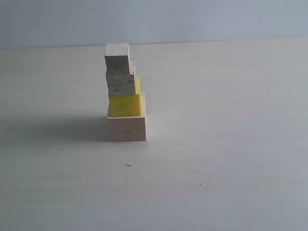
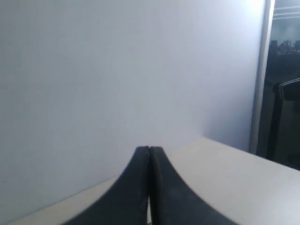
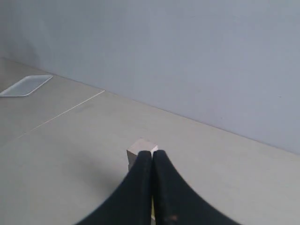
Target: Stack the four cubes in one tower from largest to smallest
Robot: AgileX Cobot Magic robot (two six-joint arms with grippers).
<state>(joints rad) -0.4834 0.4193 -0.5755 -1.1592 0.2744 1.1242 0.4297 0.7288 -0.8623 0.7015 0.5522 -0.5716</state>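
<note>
Right gripper (image 3: 152, 160), jaws pressed together and empty, points at a pale cube (image 3: 140, 149) just past its tips, apparently the tower's top, so it looks the nearer arm. The left gripper (image 2: 149, 155), likewise closed on nothing, faces wall and bare table. The exterior view alone shows the upright, slightly staggered tower (image 1: 125, 98) complete on the table (image 1: 231, 144)

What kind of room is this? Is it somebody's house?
Probably a robot test room, not a house: a bare pale table, a plain blank wall, just a tower of four cubes, and a dark robot gripper.
</note>
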